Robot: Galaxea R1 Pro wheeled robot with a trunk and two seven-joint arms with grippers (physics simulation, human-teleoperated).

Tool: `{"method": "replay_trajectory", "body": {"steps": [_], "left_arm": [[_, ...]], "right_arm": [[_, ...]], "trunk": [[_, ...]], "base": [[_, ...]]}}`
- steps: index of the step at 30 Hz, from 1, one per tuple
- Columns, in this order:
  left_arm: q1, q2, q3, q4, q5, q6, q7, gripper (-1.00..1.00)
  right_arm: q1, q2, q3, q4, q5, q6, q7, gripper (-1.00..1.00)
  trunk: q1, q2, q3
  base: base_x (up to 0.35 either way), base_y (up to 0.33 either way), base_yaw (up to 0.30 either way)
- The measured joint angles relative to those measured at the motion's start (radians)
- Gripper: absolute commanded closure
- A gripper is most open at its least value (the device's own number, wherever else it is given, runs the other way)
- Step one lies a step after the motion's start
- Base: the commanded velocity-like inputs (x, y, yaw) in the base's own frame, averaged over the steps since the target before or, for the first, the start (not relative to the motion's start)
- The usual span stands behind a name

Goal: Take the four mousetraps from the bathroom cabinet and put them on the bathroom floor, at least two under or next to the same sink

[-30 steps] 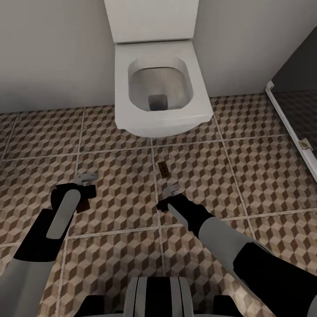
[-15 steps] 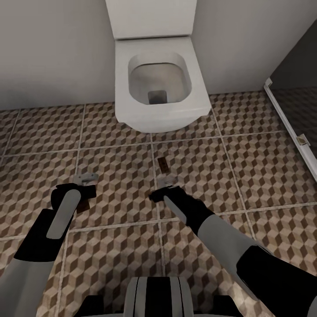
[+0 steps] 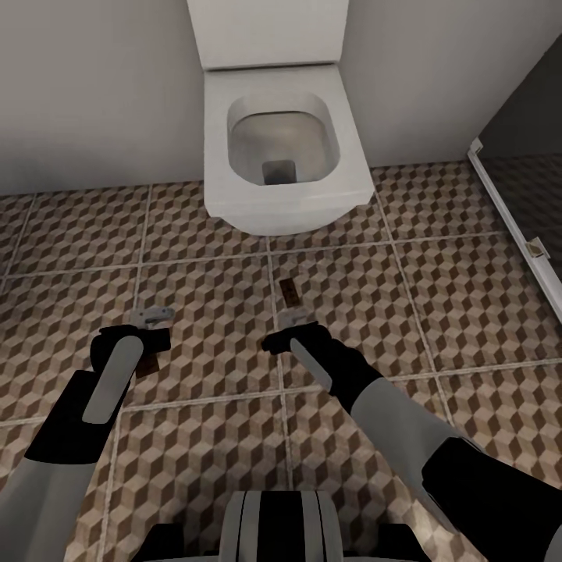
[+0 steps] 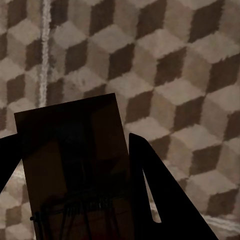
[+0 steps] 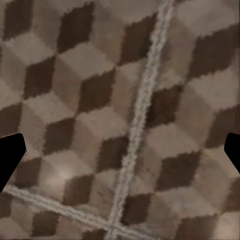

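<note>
One mousetrap [image 3: 289,292], a small brown board, lies flat on the bathroom floor [image 3: 437,312] in front of the toilet. My right gripper [image 3: 295,318] hovers just on my side of it, open, its fingers [image 5: 10,155] spread wide over bare tile with nothing between them. My left gripper [image 3: 151,316] hangs low over the floor to the left, shut on a second mousetrap [image 4: 70,160], whose dark board sits between the two fingers. An edge of that board [image 3: 148,364] shows under the left wrist. The cabinet and the sink are out of view.
A white toilet [image 3: 281,101] stands against the grey wall straight ahead. The pale frame of the dark shower enclosure [image 3: 511,226] runs along the right. Patterned tiles stretch left and right of both arms.
The right gripper has shifted a little to the left and forward, closer to the mousetrap on the floor. The left arm and its held mousetrap stay put. The camera tilted slightly at first.
</note>
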State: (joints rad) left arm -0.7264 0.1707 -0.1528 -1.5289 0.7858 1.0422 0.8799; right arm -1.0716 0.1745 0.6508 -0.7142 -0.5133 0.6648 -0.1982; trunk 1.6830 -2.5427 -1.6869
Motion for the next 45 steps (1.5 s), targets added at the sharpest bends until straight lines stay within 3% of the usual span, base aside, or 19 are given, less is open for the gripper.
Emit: {"method": "replay_trajectory", "body": {"steps": [5, 7, 13, 21, 25, 29, 34, 38, 45], "left_arm": [[0.0, -0.001, 0.0, 0.0, 0.0, 0.0, 0.0, 1.0], [0.0, -0.001, 0.0, 0.0, 0.0, 0.0, 0.0, 1.0], [0.0, -0.001, 0.0, 0.001, -0.001, 0.0, 0.0, 1.0], [0.0, -0.001, 0.0, 0.002, -0.001, 0.0, 0.0, 1.0], [0.0, -0.001, 0.0, 0.002, -0.001, 0.0, 0.0, 1.0], [0.0, -0.001, 0.0, 0.003, -0.001, 0.0, 0.0, 1.0], [0.0, -0.001, -0.001, 0.003, -0.002, 0.0, 0.0, 1.0], [0.0, -0.002, -0.001, 0.003, -0.002, 0.0, 0.01, 1.0], [0.0, -0.002, -0.006, 0.002, -0.001, -0.001, 0.065, 1.0]], "right_arm": [[0.001, 0.0, -0.031, -0.032, 0.001, 0.026, 0.0, -1.0], [0.001, 0.0, -0.042, -0.047, 0.002, 0.078, 0.001, -1.0], [0.001, 0.0, -0.049, -0.086, 0.002, 0.132, 0.001, -1.0], [0.031, -0.033, -0.08, -0.254, 0.002, 0.301, 0.001, -1.0], [0.094, -0.058, -0.141, -0.397, 0.002, 0.373, 0.002, -1.0], [0.166, -0.092, -0.189, -0.52, 0.002, 0.38, 0.002, -1.0], [0.229, -0.138, -0.209, -0.583, 0.0, 0.38, 0.002, -1.0], [0.312, -0.177, -0.222, -0.657, -0.003, 0.38, 0.003, -1.0], [0.472, -0.198, -0.299, -0.814, -0.003, 0.38, 0.003, -1.0]], "trunk": [[0.0, 0.0, 0.0], [0.0, 0.0, 0.0], [0.0, 0.0, 0.0], [0.0, 0.0, 0.0], [0.0, 0.0, 0.0], [0.0, 0.0, 0.0], [0.0, 0.0, 0.0], [0.0, 0.0, 0.0], [0.0, 0.0, -0.001]], "base": [[0.0, 0.0, 0.0], [0.0, 0.0, 0.0], [0.0, 0.0, 0.0], [0.0, 0.0, 0.0], [0.0, 0.0, 0.0], [0.0, 0.0, 0.0], [0.0, 0.0, 0.0], [0.0, 0.0, -0.002], [0.0, 0.0, -0.083]]}}
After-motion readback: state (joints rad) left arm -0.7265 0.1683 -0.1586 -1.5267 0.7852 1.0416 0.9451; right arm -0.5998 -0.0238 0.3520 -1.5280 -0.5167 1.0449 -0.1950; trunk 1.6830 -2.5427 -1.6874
